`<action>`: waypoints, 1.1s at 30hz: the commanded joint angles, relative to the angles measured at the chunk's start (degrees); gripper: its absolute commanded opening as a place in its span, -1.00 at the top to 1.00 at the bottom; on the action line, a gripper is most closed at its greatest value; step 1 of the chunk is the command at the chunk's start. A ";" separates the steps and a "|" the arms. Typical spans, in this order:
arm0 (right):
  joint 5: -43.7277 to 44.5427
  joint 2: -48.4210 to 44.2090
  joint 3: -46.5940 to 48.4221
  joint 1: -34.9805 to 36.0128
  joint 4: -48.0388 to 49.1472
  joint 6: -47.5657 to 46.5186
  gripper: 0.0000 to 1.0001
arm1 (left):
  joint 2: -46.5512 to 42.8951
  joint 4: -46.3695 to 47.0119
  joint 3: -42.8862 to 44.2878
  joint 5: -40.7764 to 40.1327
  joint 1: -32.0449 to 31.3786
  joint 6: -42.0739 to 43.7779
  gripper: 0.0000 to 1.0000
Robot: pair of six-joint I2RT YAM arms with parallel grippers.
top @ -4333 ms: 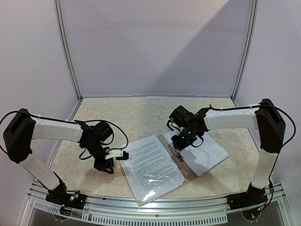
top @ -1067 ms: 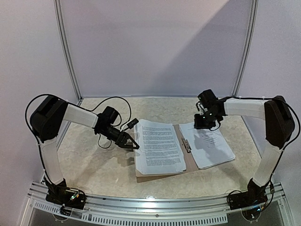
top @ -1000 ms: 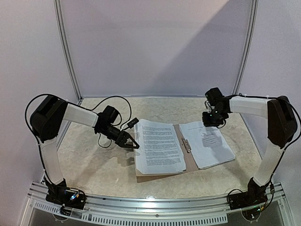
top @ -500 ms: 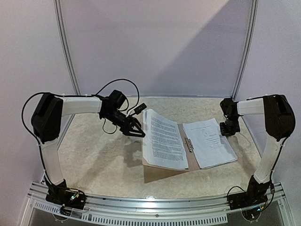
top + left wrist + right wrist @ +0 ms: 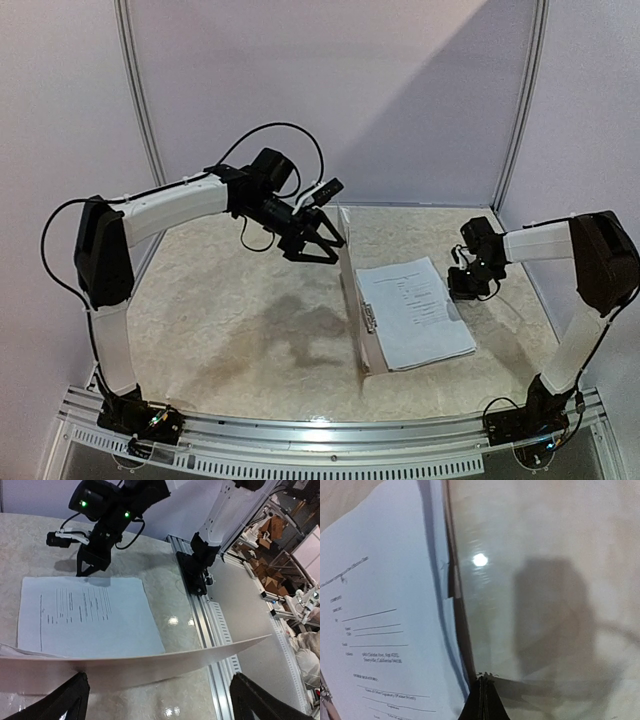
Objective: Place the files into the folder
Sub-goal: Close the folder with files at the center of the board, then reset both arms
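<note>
As folder point(image 5: 350, 280) stands edge-on, some files point(image 5: 415, 310) seemingly hidden.

l arm point(image 5: 175, 205) was raised high, forearm stretched inward toward the middle. l gripper point(image 5: 322, 250) tilted downward w/ fingers spread wide apart. r arm point(image 5: 535, 243) sat low, forearm running inward. r gripper point(image 5: 468, 287) pointed down, fingers pressed tight together.

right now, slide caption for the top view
Left arm, jaws open, beside the upright folder cover; papers lie flat
</note>
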 commanded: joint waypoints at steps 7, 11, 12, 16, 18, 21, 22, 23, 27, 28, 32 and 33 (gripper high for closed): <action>-17.26 3.67 -5.44 12.32 6.27 10.15 0.97 | 11.16 1.29 4.60 -5.58 -3.85 -1.42 -0.99; -16.13 2.73 -5.40 12.39 6.60 11.80 0.97 | 15.13 2.03 5.26 -9.43 -5.50 -0.89 -0.99; -13.35 2.38 -4.77 12.30 5.11 11.53 0.96 | 15.89 1.36 5.80 -9.72 -5.56 -0.51 -0.99; -6.67 -0.98 -3.78 9.72 2.06 9.58 0.90 | 15.43 -3.00 8.43 -10.27 -4.65 2.02 -0.99; -2.78 -3.95 -3.59 7.78 1.29 9.08 0.83 | 12.57 -4.14 8.07 -10.76 -3.52 3.44 -0.99; 7.36 -8.61 -1.96 6.12 -1.61 6.64 0.71 | 6.16 -4.68 4.81 -12.46 0.07 5.36 -0.99; 9.08 -9.75 -1.82 5.23 -1.75 5.43 0.65 | 3.25 -3.52 2.15 -13.12 2.07 5.19 -0.99; 9.65 -11.34 -1.99 4.40 -1.55 4.47 0.59 | 0.35 -0.96 -0.99 -14.01 4.25 4.35 -0.99; 11.61 -18.16 -5.33 1.51 2.11 -0.54 0.19 | -12.14 9.54 -16.02 -25.25 14.37 0.01 -0.99; 12.71 -21.04 -7.17 0.85 4.21 -1.38 0.01 | -15.40 12.24 -20.28 -30.60 16.49 -0.33 -0.99; 12.30 -30.34 -16.94 -1.47 15.07 -3.87 -0.70 | -29.27 24.97 -38.71 -42.54 25.05 -1.11 -0.99; 11.92 -32.08 -19.41 -1.82 17.32 -3.99 -0.85 | -32.17 27.30 -43.87 -44.16 26.71 -1.62 -0.99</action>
